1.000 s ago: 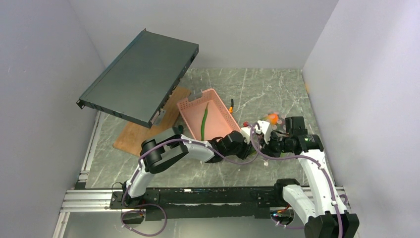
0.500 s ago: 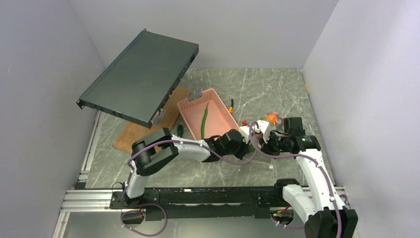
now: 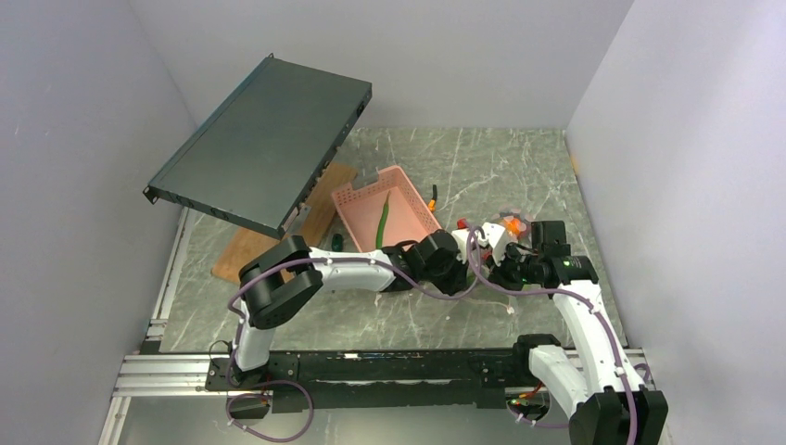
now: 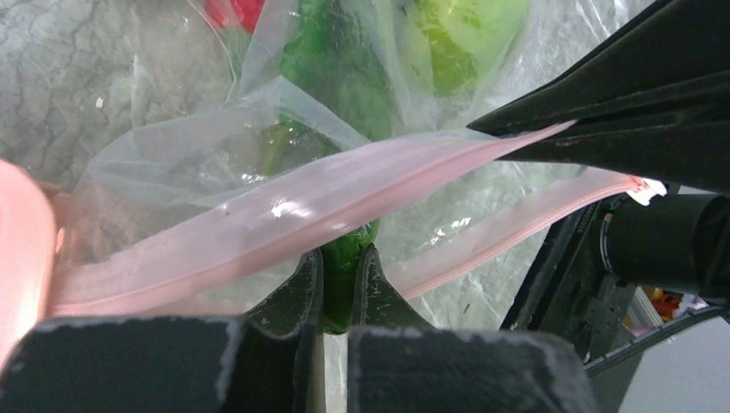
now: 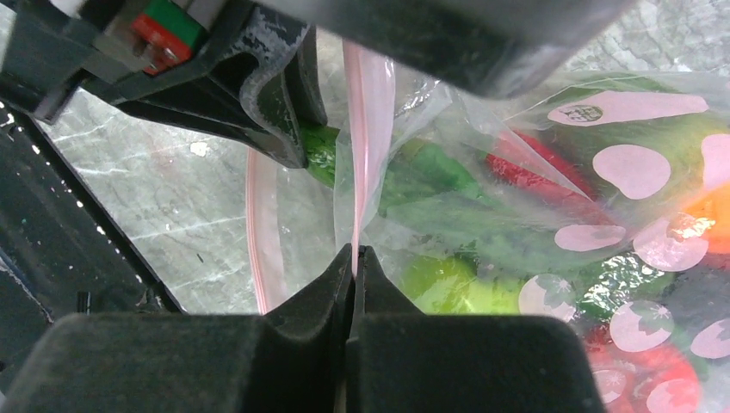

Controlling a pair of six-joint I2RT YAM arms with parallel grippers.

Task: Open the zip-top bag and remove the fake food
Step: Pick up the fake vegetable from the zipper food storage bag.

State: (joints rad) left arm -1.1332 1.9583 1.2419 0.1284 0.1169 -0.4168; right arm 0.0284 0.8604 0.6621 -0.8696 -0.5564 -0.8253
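Note:
The clear zip-top bag (image 4: 172,163) lies between both grippers, its pink zip strip (image 4: 284,206) pulled apart into two bands. Fake food shows through the plastic: a lime-green apple (image 5: 448,284), a red piece (image 5: 525,172) and green pods. My left gripper (image 4: 342,254) reaches into the bag's mouth and is shut on the end of a green pod (image 4: 344,297). My right gripper (image 5: 355,251) is shut on one band of the pink strip, holding it up. In the top view the bag (image 3: 508,225) shows just behind the two wrists, which nearly touch.
A pink perforated basket (image 3: 345,192) holding one long green pod (image 3: 383,222) stands just behind the left wrist. A short dark green vegetable (image 3: 337,242) lies by a wooden board (image 3: 250,250). A dark flat metal case (image 3: 264,139) leans over the back left. Walls close in on both sides.
The left jaws have closed from partly open onto the green pod. The left arm's elbow has swung left and the wrist has edged back. The right arm has barely moved.

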